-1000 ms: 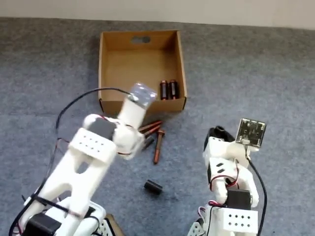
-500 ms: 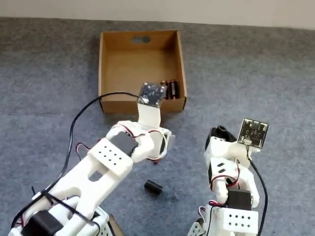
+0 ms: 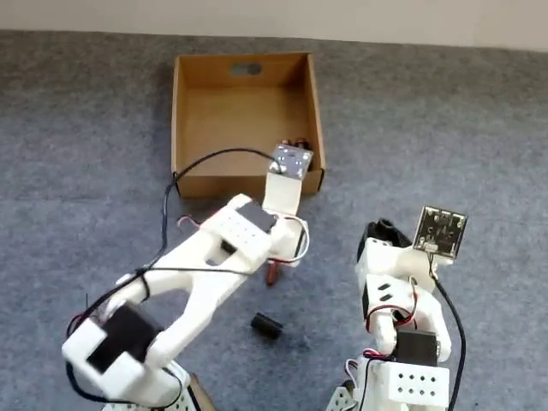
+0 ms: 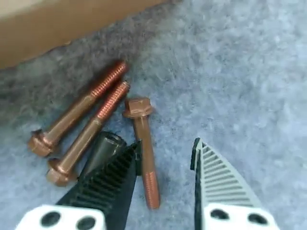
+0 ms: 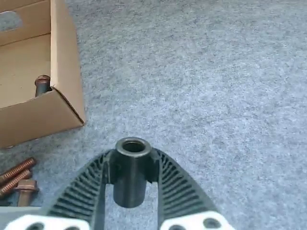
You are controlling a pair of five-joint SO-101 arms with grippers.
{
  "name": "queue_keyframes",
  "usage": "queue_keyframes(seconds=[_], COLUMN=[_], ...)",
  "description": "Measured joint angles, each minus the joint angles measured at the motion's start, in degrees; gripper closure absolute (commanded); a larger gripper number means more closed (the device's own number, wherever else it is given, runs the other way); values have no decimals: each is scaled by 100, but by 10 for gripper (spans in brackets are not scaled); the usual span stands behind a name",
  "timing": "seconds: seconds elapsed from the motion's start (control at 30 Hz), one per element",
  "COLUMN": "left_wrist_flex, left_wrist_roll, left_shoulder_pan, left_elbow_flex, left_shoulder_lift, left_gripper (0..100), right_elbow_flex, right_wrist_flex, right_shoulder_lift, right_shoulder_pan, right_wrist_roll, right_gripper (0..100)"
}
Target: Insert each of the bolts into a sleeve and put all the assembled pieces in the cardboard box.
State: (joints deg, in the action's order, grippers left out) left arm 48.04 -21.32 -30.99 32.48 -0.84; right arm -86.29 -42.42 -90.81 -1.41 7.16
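Observation:
Three copper bolts lie on the grey carpet just in front of the cardboard box (image 3: pixel 175 111): two side by side (image 4: pixel 79 122) and a third (image 4: pixel 144 163) apart from them. A black sleeve (image 4: pixel 103 146) lies against them. My left gripper (image 4: pixel 166 143) hangs open just above them, its black finger (image 4: pixel 115 177) beside the third bolt, which lies partly between the jaws. My right gripper (image 5: pixel 132 160) is shut on an upright black sleeve (image 5: pixel 130 167), held off to the right of the box. Another sleeve (image 3: pixel 266 325) lies loose on the carpet. Two assembled pieces rest in the box's corner.
The left arm (image 3: pixel 214 257) stretches across the carpet from the near left to the box's front right corner. The right arm's base (image 3: pixel 402 342) stands at the near right. Open carpet lies right of the box.
The left arm has swung to the right, from the middle of the box's front wall to its right corner, and now covers most of the bolts in the high view. The right arm stayed still.

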Motion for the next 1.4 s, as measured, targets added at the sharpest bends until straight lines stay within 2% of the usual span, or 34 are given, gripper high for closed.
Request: queue_keyframes(seconds=[0.43,0.77,1.4], left_wrist_flex=[0,0,-18], left_wrist_roll=[0,0,0], left_shoulder_pan=[18,519,273], left_elbow_flex=[-431,-431,-448], left_shoulder_lift=[589,607,774], left_gripper=[822,822,822], right_elbow_flex=[0,0,0], right_wrist_flex=[0,0,0], right_shoulder_lift=[0,0,0], right_shoulder_pan=[0,0,0], right_wrist_roll=[0,0,0], right_gripper=[992,992,992])
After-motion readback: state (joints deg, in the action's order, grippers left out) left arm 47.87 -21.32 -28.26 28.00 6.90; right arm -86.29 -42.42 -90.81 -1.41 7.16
